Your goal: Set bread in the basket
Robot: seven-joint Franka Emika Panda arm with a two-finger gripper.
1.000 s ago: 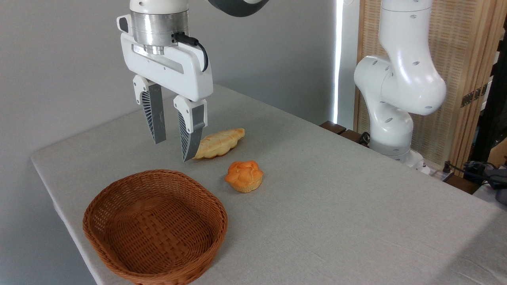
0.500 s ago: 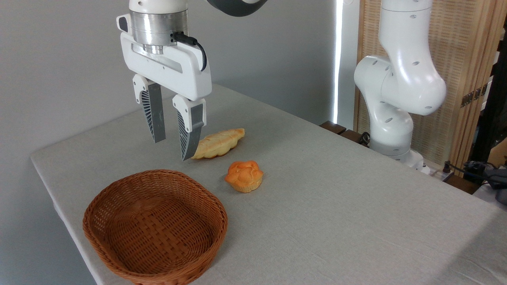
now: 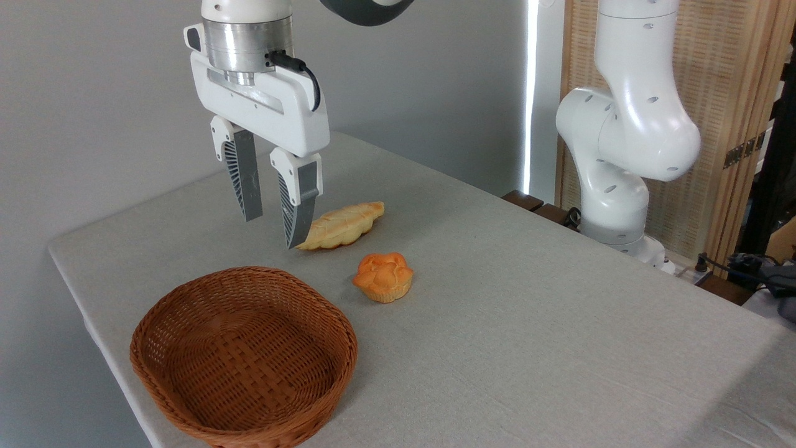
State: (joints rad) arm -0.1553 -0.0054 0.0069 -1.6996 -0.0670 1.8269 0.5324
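Observation:
The bread (image 3: 344, 224), a long pale golden braided loaf, lies flat on the grey table behind the basket. The basket (image 3: 336, 323) is a reddish-brown woven oval at the front left, with nothing in it. My gripper (image 3: 272, 232) hangs open above the table, fingers pointing down, just left of the loaf's near pointed end. Its right finger covers that tip in this view; whether they touch is unclear. Nothing sits between the fingers.
A small round orange bun (image 3: 384, 276) sits on the table right of the basket, in front of the loaf. The arm's white base (image 3: 622, 155) stands at the table's far right edge. The table's left edge (image 3: 74, 292) runs close to the basket.
The gripper has drifted slightly, staying open. More of the loaf's near end now shows. Bread, bun and basket have not moved.

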